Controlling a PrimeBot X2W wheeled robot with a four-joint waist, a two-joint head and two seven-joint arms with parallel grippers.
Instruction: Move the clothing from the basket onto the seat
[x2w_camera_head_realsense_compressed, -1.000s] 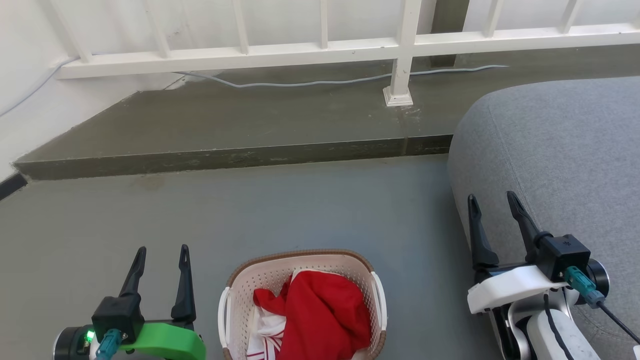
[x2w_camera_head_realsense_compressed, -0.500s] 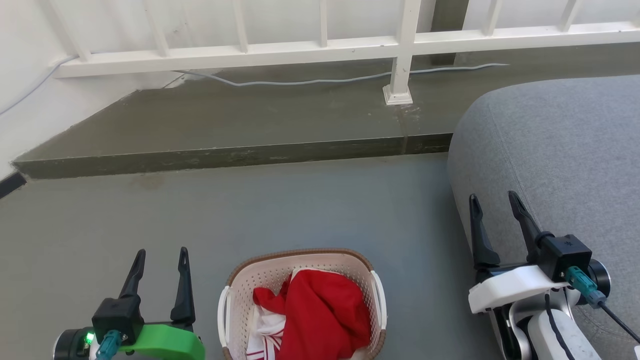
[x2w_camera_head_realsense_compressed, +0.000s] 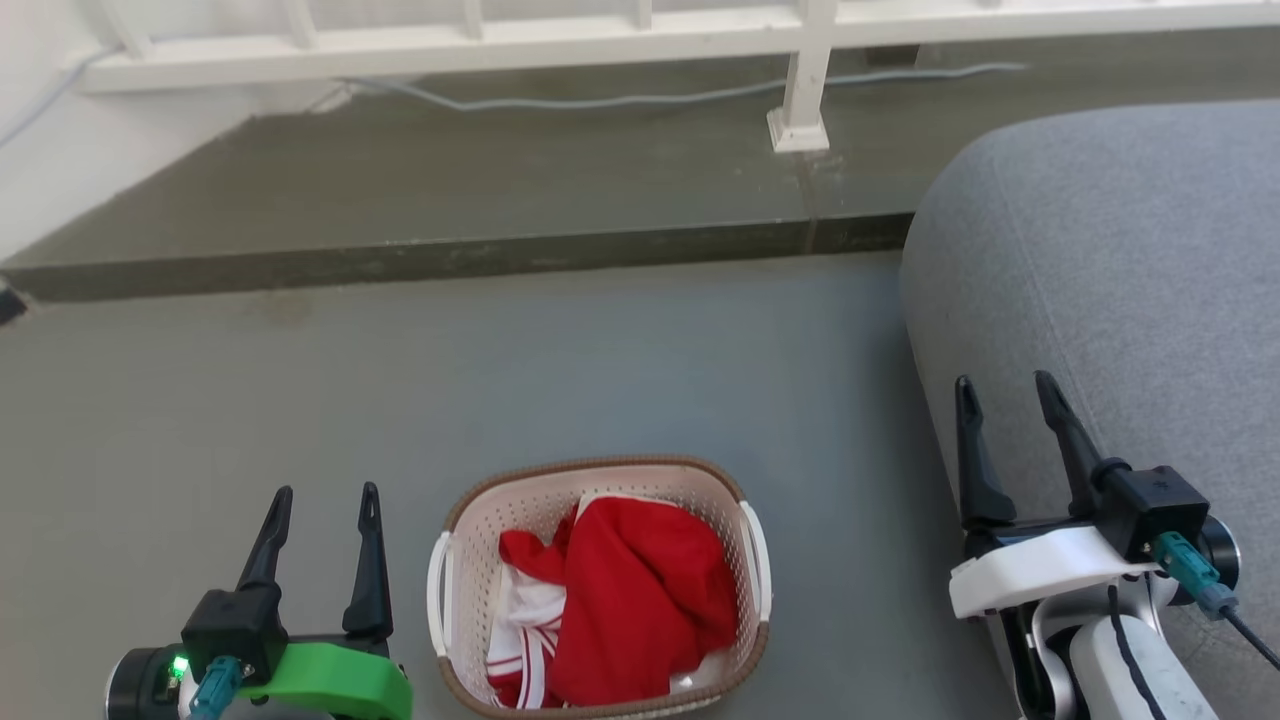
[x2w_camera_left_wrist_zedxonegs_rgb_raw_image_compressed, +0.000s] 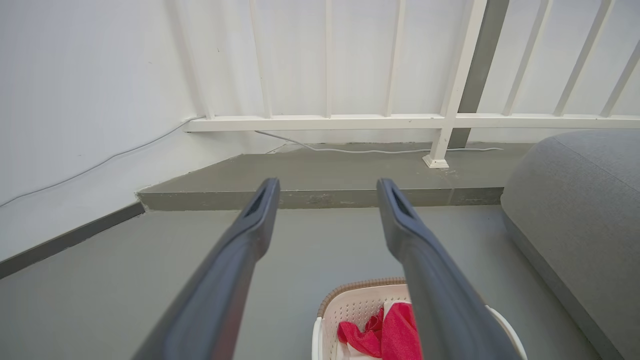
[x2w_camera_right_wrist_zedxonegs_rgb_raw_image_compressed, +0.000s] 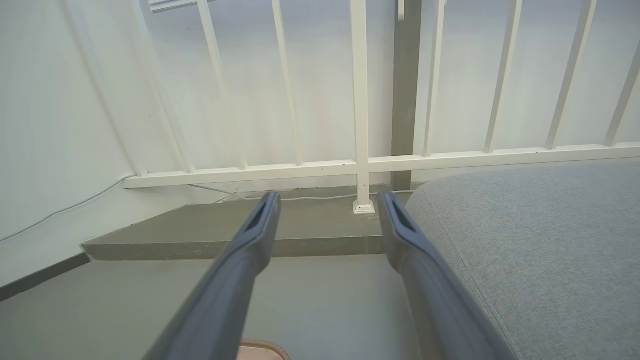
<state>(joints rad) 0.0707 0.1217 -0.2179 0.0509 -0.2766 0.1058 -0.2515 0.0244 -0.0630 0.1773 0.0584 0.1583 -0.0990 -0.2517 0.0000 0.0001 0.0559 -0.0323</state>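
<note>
1. Left gripper (x2w_camera_head_realsense_compressed: 327, 490), spread wide and holding nothing; open grey floor (x2w_camera_head_realsense_compressed: 600, 370) ahead of its tips and off to its left.
2. Just to its right, the basket (x2w_camera_head_realsense_compressed: 600, 464), brown rim up, near side close to the gripper yet apart from it.
3. Inside the basket, the clothing (x2w_camera_head_realsense_compressed: 630, 590): plain red heaped over a white piece with red stripes, all within the rim.
4. Right gripper (x2w_camera_head_realsense_compressed: 1004, 380), likewise wide and holding nothing, tips at the rounded left edge of the seat (x2w_camera_head_realsense_compressed: 1130, 270); touching or apart, impossible to tell.
5. Between it and the basket, an open strip of floor.
6. Right of and beyond that gripper, the seat top: grey woven fabric, one stitched seam.
7. Far ahead of both grippers, a raised concrete step (x2w_camera_head_realsense_compressed: 450, 190) with a straight front edge, a white railing (x2w_camera_head_realsense_compressed: 600, 30) on it, a pale cable (x2w_camera_head_realsense_compressed: 600, 100) along its back, a white wall (x2w_camera_left_wrist_zedxonegs_rgb_raw_image_compressed: 75, 100) leftward.
</note>
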